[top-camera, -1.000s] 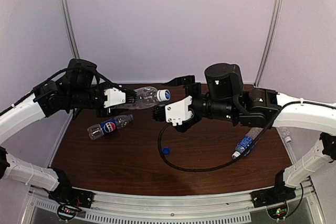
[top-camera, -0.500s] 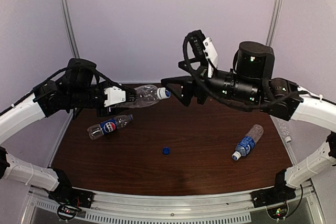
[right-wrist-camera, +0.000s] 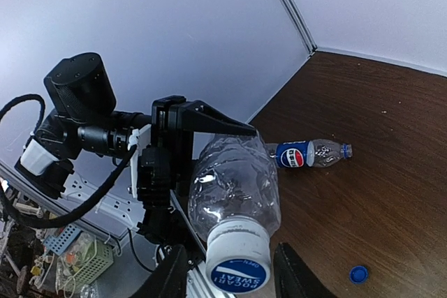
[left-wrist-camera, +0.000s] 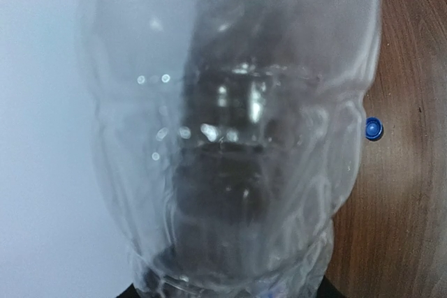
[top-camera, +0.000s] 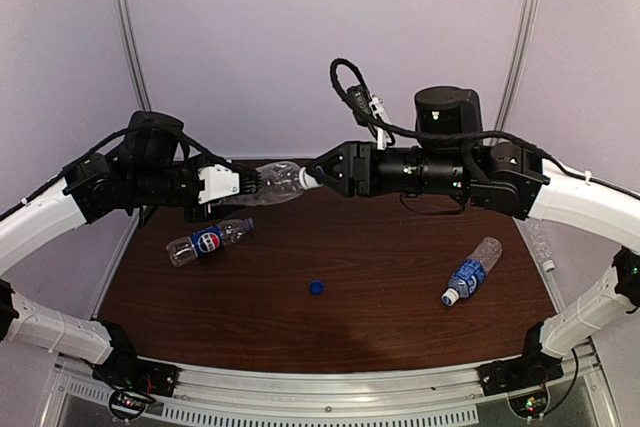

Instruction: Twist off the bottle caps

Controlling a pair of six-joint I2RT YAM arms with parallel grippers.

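My left gripper (top-camera: 250,185) is shut on a clear unlabelled bottle (top-camera: 272,185), holding it level above the table's back left. That bottle (left-wrist-camera: 230,137) fills the left wrist view and hides the fingers. Its white bottle cap (right-wrist-camera: 237,256), blue on top, points at my right gripper (top-camera: 318,177). The right gripper (right-wrist-camera: 234,263) has closed in on both sides of the cap. A Pepsi bottle (top-camera: 208,240) lies at the left with a blue cap (right-wrist-camera: 346,150) on it. A blue-labelled bottle (top-camera: 472,271) with a white cap (top-camera: 449,298) lies at the right.
A loose dark blue cap (top-camera: 316,287) lies on the brown table (top-camera: 380,277) near the middle front. Another clear bottle (top-camera: 541,247) lies at the table's right edge, partly behind the right arm. Grey walls close the back and sides.
My right gripper rose a little, swung round to face the held bottle's mouth, and narrowed from wide open onto the cap. The left arm held still.
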